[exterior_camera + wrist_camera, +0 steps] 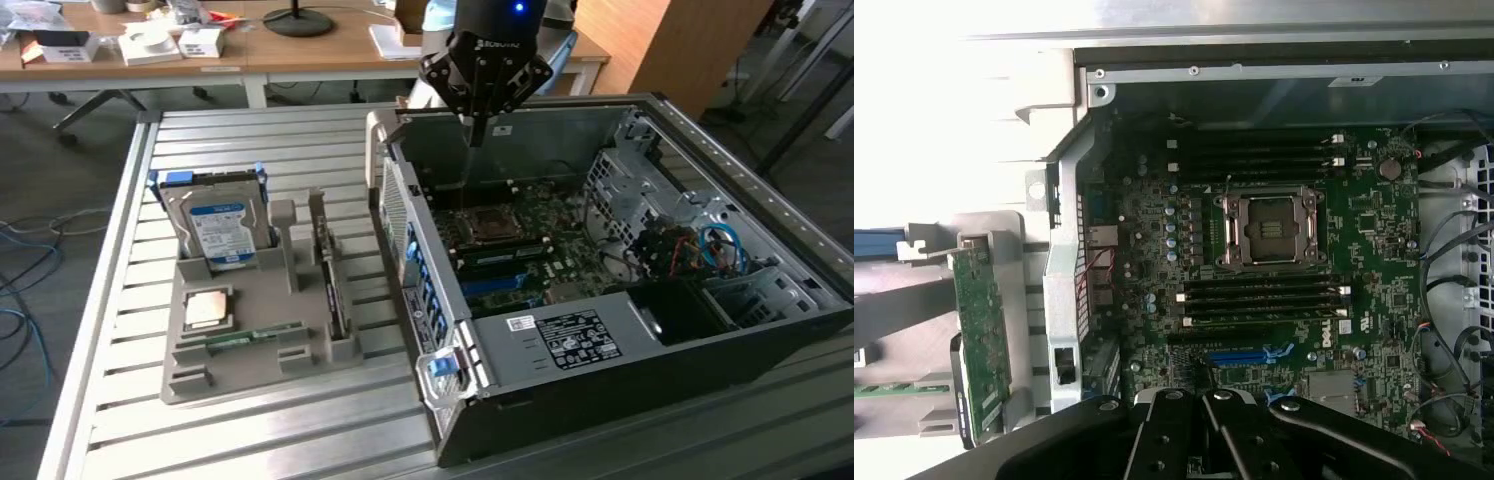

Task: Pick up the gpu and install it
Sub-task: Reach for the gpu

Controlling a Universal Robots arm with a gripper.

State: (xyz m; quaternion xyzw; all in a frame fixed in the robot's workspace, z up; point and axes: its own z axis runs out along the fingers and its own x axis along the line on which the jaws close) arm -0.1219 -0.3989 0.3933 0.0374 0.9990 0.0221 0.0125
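High at the exterior view's centre, the jaws hang shut and empty over the motherboard (534,245), so descending could gouge it, while the gpu (982,340) stands in the tray (200,375) at centre-left.

The arm (497,18) is seen hanging upright at the far middle of the exterior view. The gripper (470,140) is pointed straight down, and its jaws are pressed together, tip against tip, with nothing gripped.

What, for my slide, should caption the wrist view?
Shut gripper over the motherboard in the open case; gpu stands in the holder outside.
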